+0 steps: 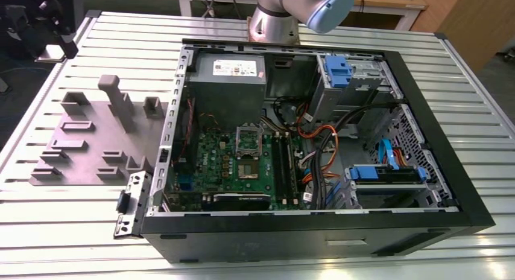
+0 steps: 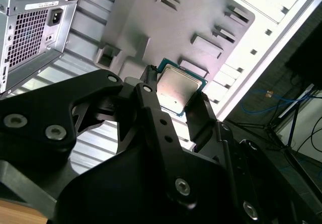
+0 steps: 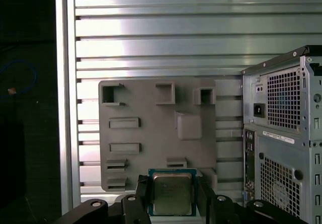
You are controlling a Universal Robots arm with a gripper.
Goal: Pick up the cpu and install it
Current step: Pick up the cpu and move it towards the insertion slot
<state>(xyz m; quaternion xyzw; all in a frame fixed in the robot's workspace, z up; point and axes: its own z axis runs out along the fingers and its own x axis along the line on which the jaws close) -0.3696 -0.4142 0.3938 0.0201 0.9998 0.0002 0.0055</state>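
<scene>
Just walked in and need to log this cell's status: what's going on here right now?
The arm's gripper is shut on the cpu, with a finger on each side, as both wrist views show. It holds the chip in the air over the grey moulded plate on the slatted table, beside the computer case. In the exterior view the case lies open with its green circuit board exposed. The cpu is not yet installed.
</scene>
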